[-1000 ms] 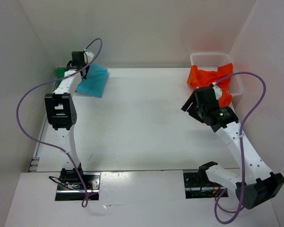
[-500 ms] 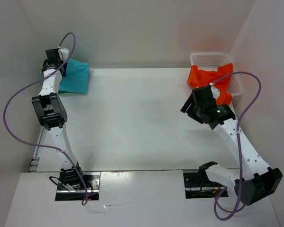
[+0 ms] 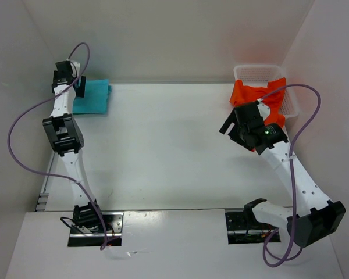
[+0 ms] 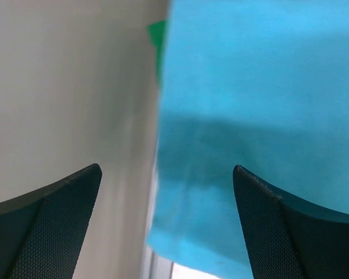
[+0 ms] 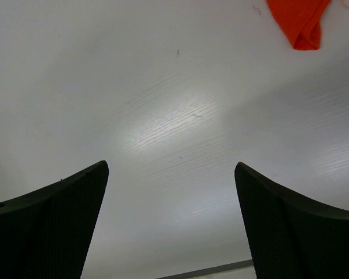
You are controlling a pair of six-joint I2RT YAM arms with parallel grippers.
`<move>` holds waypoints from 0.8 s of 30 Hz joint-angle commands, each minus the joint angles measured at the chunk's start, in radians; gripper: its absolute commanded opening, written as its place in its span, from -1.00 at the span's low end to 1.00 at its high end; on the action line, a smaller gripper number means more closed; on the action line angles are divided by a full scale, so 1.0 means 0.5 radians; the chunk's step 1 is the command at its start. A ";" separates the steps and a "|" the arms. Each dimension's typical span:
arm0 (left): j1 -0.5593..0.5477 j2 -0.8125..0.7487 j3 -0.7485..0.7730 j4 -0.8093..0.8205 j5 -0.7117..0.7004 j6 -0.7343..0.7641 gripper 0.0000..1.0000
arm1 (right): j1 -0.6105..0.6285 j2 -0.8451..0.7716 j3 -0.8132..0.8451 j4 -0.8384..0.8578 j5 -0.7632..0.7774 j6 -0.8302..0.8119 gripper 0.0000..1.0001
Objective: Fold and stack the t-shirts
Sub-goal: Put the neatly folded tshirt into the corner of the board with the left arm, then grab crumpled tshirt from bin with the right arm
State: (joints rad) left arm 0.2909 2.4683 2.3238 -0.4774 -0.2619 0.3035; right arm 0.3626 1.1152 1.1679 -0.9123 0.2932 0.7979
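A folded turquoise-blue t-shirt (image 3: 93,97) lies in the table's back left corner. In the left wrist view it (image 4: 262,116) fills the right side, and a sliver of dark green t-shirt (image 4: 156,36) peeks out past its left edge. My left gripper (image 3: 78,87) hovers over the turquoise shirt's left edge, open (image 4: 166,168) and holding nothing. The orange-red t-shirt (image 3: 253,94) hangs crumpled over the front of the white basket (image 3: 256,71); one corner of it (image 5: 299,23) shows in the right wrist view. My right gripper (image 3: 231,125) is open (image 5: 171,165) over bare table, just in front of that shirt.
White walls close in the table at the left, back and right. The left wall (image 4: 64,87) stands right beside the left gripper. The basket sits in the back right corner. Purple cables (image 3: 23,125) loop off both arms.
My left gripper carried the turquoise shirt left into the corner, then opened and let it go there. The right gripper edged back and left and opened a little wider.
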 commanded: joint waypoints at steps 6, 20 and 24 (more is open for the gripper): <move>0.133 -0.555 -0.119 0.022 0.115 -0.162 1.00 | 0.020 0.368 0.265 -0.216 0.904 0.275 1.00; 0.026 -1.366 -1.364 -0.143 1.101 -0.198 1.00 | -0.437 0.748 -0.145 0.348 1.426 0.386 1.00; 0.026 -1.366 -1.408 -0.143 1.162 -0.254 1.00 | -0.526 0.969 -0.115 0.447 1.426 0.307 1.00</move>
State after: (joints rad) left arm 0.2924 1.7893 1.6199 -0.5526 0.2489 0.2234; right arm 0.1204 1.5448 1.1007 -0.7918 0.9329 0.9489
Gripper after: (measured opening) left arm 1.001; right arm 0.999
